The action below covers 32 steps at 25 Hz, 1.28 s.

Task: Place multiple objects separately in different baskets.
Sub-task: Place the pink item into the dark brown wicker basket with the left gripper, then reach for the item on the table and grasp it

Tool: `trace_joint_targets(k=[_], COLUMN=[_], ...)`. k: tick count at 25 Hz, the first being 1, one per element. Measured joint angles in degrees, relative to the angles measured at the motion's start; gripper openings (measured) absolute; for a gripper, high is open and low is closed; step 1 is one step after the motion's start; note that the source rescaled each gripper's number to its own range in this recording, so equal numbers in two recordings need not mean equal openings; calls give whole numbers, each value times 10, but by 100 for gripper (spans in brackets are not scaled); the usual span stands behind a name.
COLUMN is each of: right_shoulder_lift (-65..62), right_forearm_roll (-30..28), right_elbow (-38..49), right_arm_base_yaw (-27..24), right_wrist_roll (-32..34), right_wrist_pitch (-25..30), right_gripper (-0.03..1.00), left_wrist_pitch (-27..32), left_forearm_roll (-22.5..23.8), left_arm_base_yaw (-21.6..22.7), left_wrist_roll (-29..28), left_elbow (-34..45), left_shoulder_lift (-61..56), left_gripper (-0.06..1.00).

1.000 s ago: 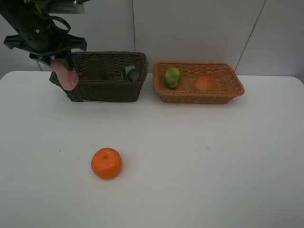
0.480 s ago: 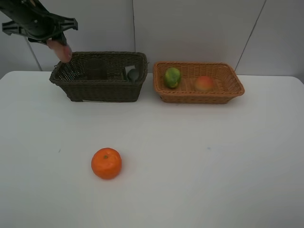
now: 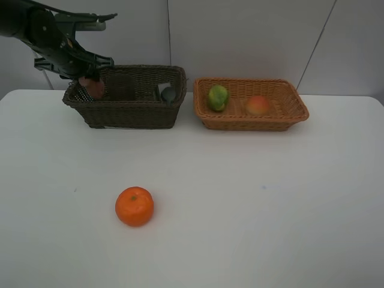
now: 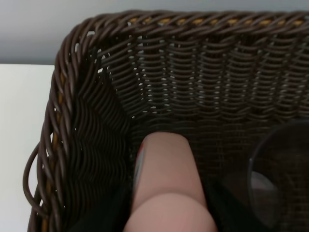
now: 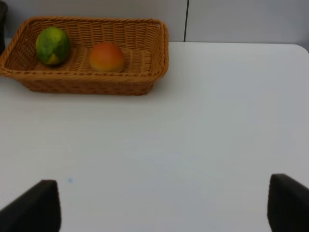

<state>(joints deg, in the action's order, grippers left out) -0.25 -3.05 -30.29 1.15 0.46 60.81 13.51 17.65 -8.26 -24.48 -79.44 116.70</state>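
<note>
Exterior high view: the left gripper (image 3: 89,81) is closed partway around the pink bottle (image 3: 92,89) and holds it inside the dark brown basket (image 3: 129,114), at that basket's 9 o'clock end. The basket stands at 11 o'clock on the table (image 3: 252,198). In the left wrist view the pink bottle (image 4: 166,181) hangs close to the corner wall of the basket (image 4: 87,125), with the translucent cup (image 4: 280,169) just beside it. The black bottle (image 3: 167,93) lies at the basket's 3 o'clock end. The tan basket (image 3: 252,124), at 1 o'clock, holds the green citrus (image 3: 218,97) and the peach-like fruit (image 3: 258,105). The orange (image 3: 134,206) sits alone at 7 o'clock, well apart from both baskets. The right gripper (image 5: 164,208) is spread wide and holds nothing.

Hazards, as judged:
- Whether the bottle touches the basket floor cannot be told; released too high, it may topple against the cup.
- The jaws, lifting out so near the wall, may snag the wicker and drag the basket.
- The orange may roll away under an off-centre grasp.
</note>
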Motion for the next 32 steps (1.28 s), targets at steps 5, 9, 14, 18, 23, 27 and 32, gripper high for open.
trace_joint_targets(k=[5,9,14,18,23,27,32], right_shoulder_lift=[0,0,0,0,0,0,0], right_forearm_roll=[0,0,1,1,1,1,1], right_elbow=[0,0,0,0,0,0,0], right_arm_base_yaw=[0,0,0,0,0,0,0], right_wrist_roll=[0,0,0,0,0,0,0], right_wrist_pitch=[0,0,0,0,0,0,0], right_gripper=[87,87,87,87,87,87,87], left_wrist_pitch=[-8,-9,-10,-1,48,117,201], left_forearm_roll=[3,2,-11,-14,-24,-27,-29], left_arm_base_yaw=[0,0,0,0,-8,-32,-78], left_wrist_roll=[0,0,-1,-1,0,2,43], left_elbow=[0,0,0,0,0,-1,-1], left_shoulder_lift=[8,8,7,-5,-44,-71,-101], left_gripper=[38,49,90,94,95,95,95])
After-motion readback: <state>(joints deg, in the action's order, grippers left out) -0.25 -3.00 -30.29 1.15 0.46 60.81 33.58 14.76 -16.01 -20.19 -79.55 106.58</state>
